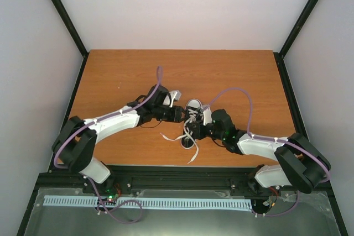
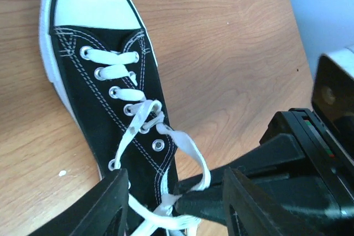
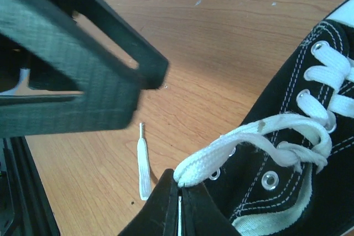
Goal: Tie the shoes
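Fig.: sneaker (image 2: 110,109) flat on desk (image 2: 221,37). My R hand (image 3: 180,189) is pinched tight on a lace loop (image 3: 238,147); L hand (image 2: 176,194) half open around it, gripping nothing.

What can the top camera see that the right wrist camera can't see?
Only the top view: the left arm and the right arm all the way along, with the whole sneaker lying between them. Only the right wrist view: close up, the right claw shut on a white lace, and the shiny eyelets. Both: the black sneaker, the white lace, the wooden table and the left claw.
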Robot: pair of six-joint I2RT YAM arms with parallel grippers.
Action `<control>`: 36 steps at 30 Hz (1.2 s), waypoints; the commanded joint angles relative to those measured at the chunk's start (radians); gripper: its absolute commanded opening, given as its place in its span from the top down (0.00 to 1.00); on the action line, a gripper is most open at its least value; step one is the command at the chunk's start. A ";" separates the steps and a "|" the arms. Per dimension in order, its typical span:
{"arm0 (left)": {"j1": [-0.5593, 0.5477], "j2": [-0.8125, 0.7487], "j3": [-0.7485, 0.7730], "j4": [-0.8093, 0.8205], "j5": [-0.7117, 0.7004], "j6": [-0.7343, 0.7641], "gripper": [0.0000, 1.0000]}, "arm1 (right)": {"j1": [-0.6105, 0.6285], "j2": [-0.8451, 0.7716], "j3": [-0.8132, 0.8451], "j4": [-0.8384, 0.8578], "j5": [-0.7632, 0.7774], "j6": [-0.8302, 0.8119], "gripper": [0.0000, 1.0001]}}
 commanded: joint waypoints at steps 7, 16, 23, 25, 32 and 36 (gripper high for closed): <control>0.005 0.138 0.063 0.108 0.166 -0.063 0.60 | 0.005 0.019 -0.017 0.099 0.002 -0.100 0.97; 0.004 0.172 0.062 0.154 0.220 -0.090 0.57 | 0.005 0.039 -0.011 0.103 0.003 -0.100 0.97; 0.002 0.199 0.071 0.152 0.258 -0.089 0.66 | 0.005 0.039 -0.012 0.102 0.015 -0.099 0.97; 0.002 0.199 0.070 0.154 0.267 -0.092 0.77 | 0.005 0.032 -0.012 0.101 0.023 -0.097 0.97; 0.001 0.188 0.063 0.146 0.252 -0.097 0.99 | 0.005 -0.028 -0.027 0.069 0.078 -0.094 0.96; 0.001 0.180 0.057 0.137 0.226 -0.091 0.99 | 0.005 -0.131 -0.050 0.011 0.117 -0.094 0.73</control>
